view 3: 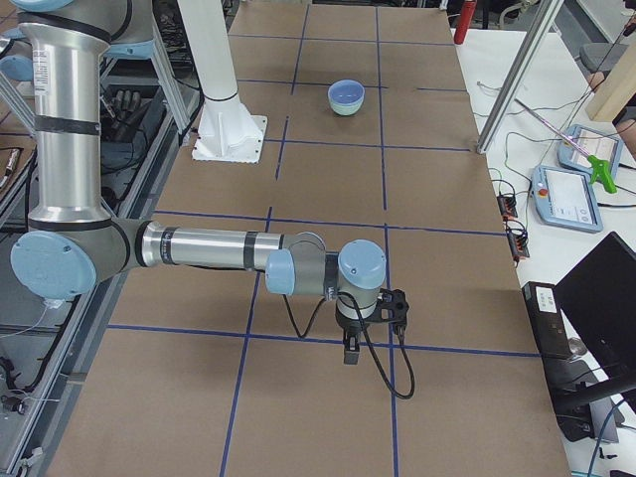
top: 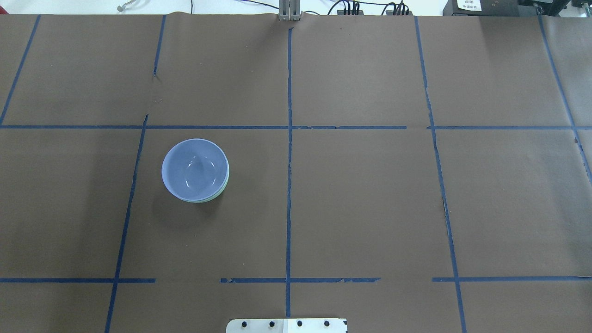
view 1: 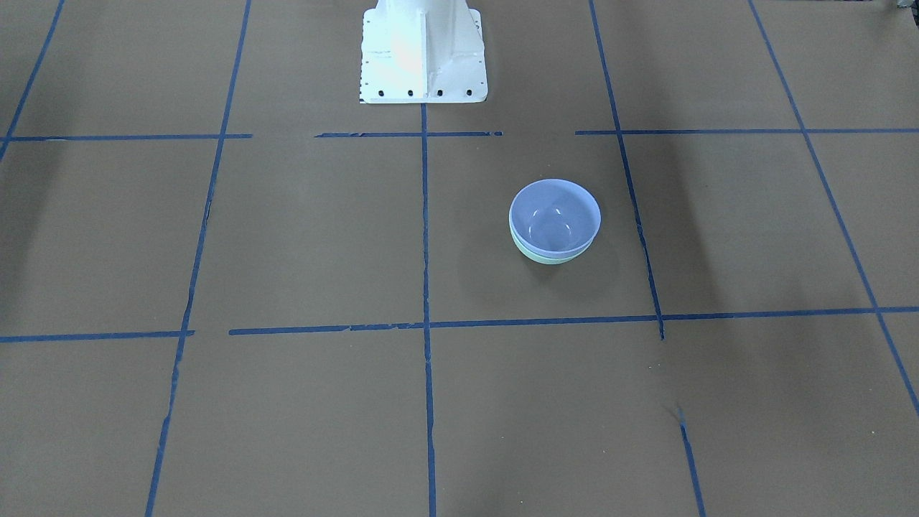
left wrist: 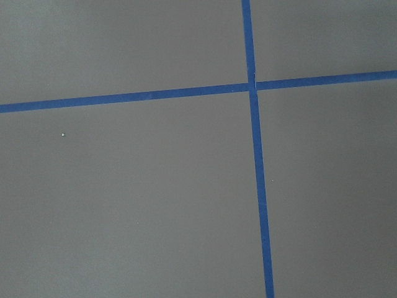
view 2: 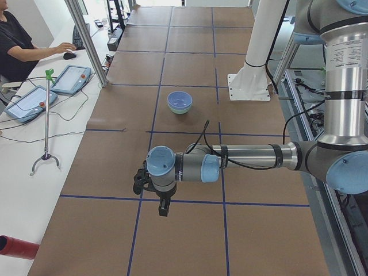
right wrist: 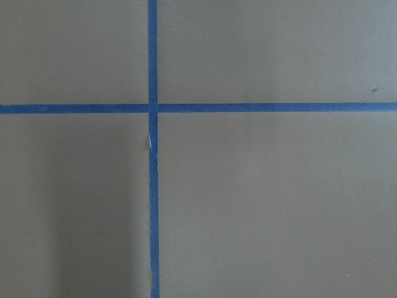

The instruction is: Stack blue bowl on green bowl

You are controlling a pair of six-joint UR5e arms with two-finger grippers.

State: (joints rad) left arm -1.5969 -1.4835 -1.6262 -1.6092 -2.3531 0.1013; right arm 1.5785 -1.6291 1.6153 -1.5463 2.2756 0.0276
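The blue bowl (view 1: 554,215) sits nested inside the green bowl (view 1: 549,258), both upright on the brown table; only a thin mint edge of the green bowl shows beneath it. The stack also shows in the overhead view, blue bowl (top: 194,169) and green bowl (top: 225,186), left of centre. My left gripper (view 2: 140,180) hangs far from the bowls near the table's end; I cannot tell if it is open or shut. My right gripper (view 3: 396,306) hangs at the opposite end; I cannot tell its state either. Both wrist views show only table and tape.
The white robot pedestal (view 1: 423,57) stands at the table's robot-side edge. Blue tape lines (top: 289,185) mark a grid on the brown paper. An operator (view 2: 14,43) sits at a side bench with teach pendants (view 2: 72,79).
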